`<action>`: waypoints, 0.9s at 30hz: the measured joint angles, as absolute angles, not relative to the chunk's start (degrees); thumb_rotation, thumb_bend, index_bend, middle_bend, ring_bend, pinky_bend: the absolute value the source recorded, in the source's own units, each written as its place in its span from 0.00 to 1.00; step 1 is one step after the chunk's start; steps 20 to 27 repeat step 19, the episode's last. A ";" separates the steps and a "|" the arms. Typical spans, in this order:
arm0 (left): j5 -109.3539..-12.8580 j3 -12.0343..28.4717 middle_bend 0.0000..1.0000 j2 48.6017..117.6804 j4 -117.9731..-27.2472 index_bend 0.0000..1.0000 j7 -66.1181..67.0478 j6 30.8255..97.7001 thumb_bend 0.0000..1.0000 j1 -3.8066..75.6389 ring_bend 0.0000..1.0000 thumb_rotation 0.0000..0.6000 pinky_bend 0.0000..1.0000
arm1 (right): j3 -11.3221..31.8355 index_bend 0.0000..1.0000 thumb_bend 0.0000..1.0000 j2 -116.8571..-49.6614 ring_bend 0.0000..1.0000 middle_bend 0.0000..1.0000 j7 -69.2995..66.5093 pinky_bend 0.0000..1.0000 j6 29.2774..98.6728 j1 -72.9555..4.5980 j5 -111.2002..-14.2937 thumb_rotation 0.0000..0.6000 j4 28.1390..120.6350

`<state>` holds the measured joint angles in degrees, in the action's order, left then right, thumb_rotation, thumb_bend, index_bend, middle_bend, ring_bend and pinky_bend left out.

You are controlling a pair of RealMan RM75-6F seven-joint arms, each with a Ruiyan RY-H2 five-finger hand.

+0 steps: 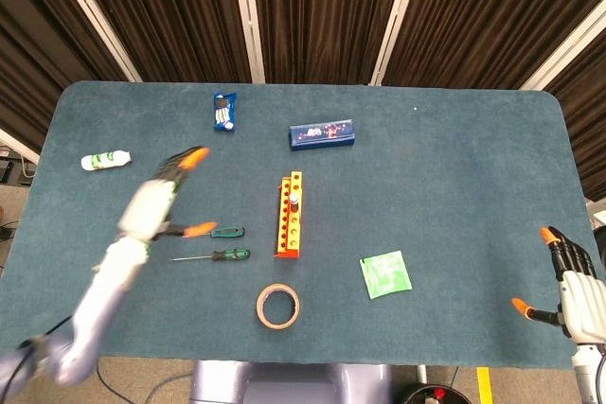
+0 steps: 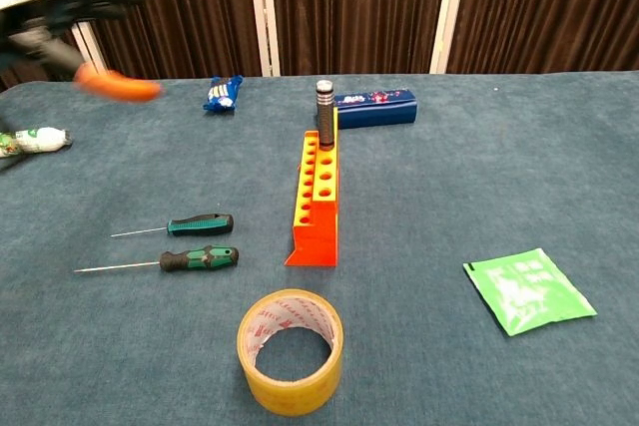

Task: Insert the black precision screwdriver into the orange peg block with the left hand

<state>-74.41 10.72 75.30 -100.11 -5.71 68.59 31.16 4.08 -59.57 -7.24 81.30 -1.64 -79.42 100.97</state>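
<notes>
I see the screwdriver (image 2: pixel 323 104) standing upright in the far hole of the block (image 2: pixel 317 198). My left hand (image 1: pixel 159 202) hangs well left of the block, fingers spread, holding nothing. My right hand (image 1: pixel 565 279), spread too, is far right of it.

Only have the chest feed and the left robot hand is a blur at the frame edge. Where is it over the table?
Observer: The head view shows the left robot hand between the bottle and the green screwdrivers, fingers apart and holding nothing.
Operator: And the right robot hand? It's not in my feed at all.
Observer: The right robot hand is just off the table's near right corner, open, with nothing in it.
</notes>
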 measured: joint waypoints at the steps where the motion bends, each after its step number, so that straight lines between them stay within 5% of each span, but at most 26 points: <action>1: -74.22 9.72 0.00 73.63 -101.21 0.00 -4.00 69.35 0.12 29.90 0.00 1.00 0.00 | 4.06 0.00 0.04 -59.55 0.00 0.00 -6.53 0.00 81.24 -1.66 -79.21 1.00 101.12; 9: -74.93 1.52 0.00 63.62 -105.60 0.00 9.18 78.28 0.10 19.25 0.00 1.00 0.00 | 4.10 0.00 0.03 -60.24 0.00 0.00 -1.65 0.00 82.77 -1.40 -78.95 1.00 101.36; 17: -83.36 -5.14 0.00 62.15 -97.91 0.00 11.47 89.53 0.10 9.58 0.00 1.00 0.00 | 4.20 0.00 0.03 -61.08 0.00 0.00 -1.06 0.00 84.12 -1.16 -80.23 1.00 100.77; 27: -84.54 -5.22 0.00 62.22 -97.06 0.00 10.55 90.63 0.11 8.82 0.00 1.00 0.00 | 4.20 0.00 0.03 -61.34 0.00 0.00 -1.00 0.00 84.25 -1.19 -80.51 1.00 100.42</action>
